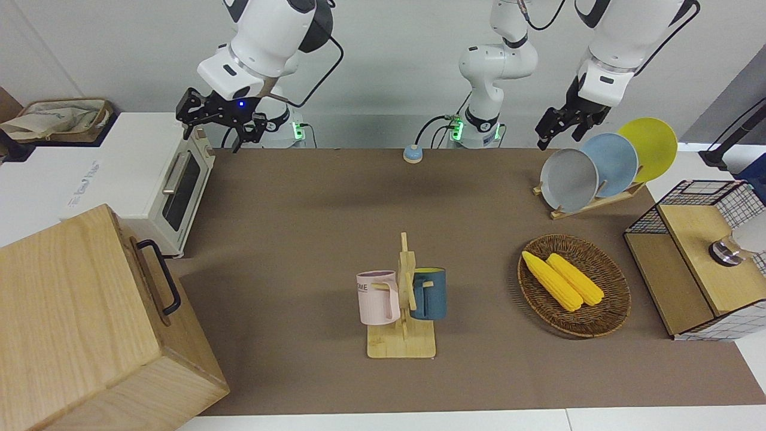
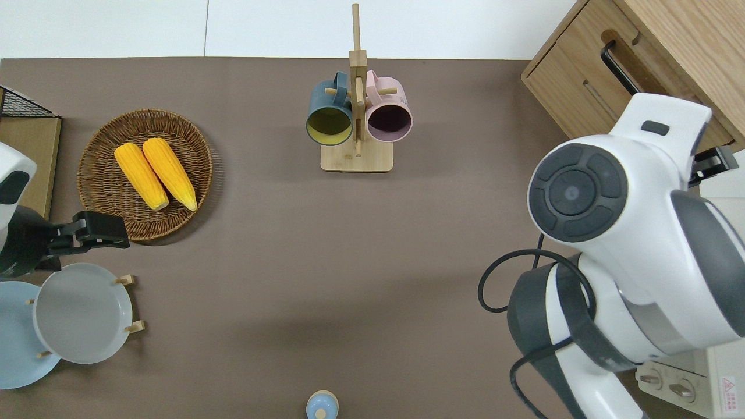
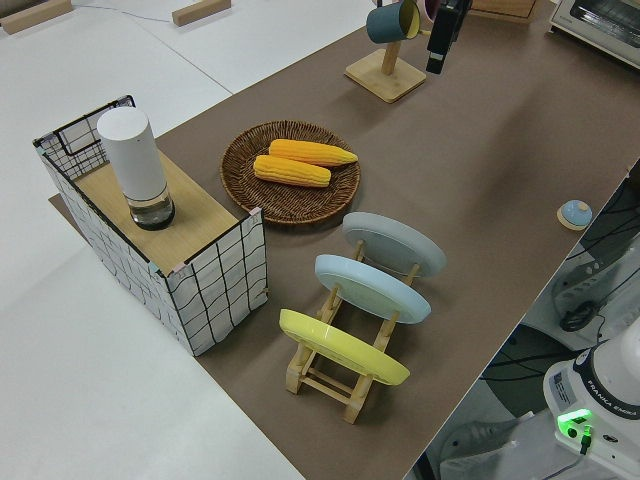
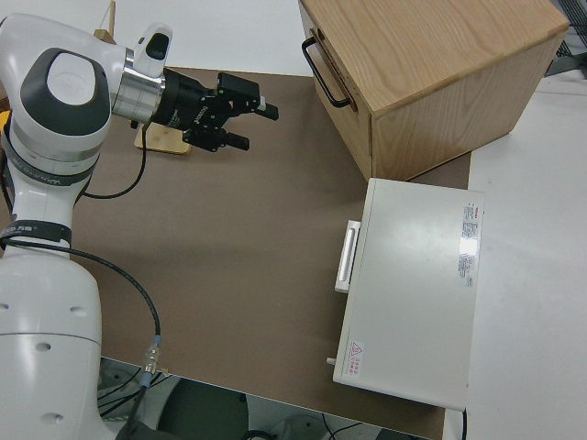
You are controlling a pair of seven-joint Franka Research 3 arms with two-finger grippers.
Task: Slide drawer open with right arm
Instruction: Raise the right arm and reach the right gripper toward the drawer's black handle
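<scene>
The drawer (image 2: 589, 38) sits shut in the pale wooden cabinet (image 1: 72, 311) at the right arm's end of the table. Its black bar handle (image 1: 160, 276) also shows in the right side view (image 4: 325, 70) and partly in the overhead view (image 2: 616, 60). My right gripper (image 4: 248, 123), with a blue light, is open and empty, up in the air, pointing toward the cabinet's front and apart from the handle. It also shows in the front view (image 1: 219, 123). In the overhead view my own arm hides it. My left arm is parked.
A white toaster oven (image 4: 413, 293) stands beside the cabinet, nearer to the robots. A mug rack (image 1: 402, 299) stands mid-table. A basket with corn (image 1: 610, 311), a plate rack (image 1: 598, 167) and a wire-mesh box (image 1: 700, 257) are toward the left arm's end.
</scene>
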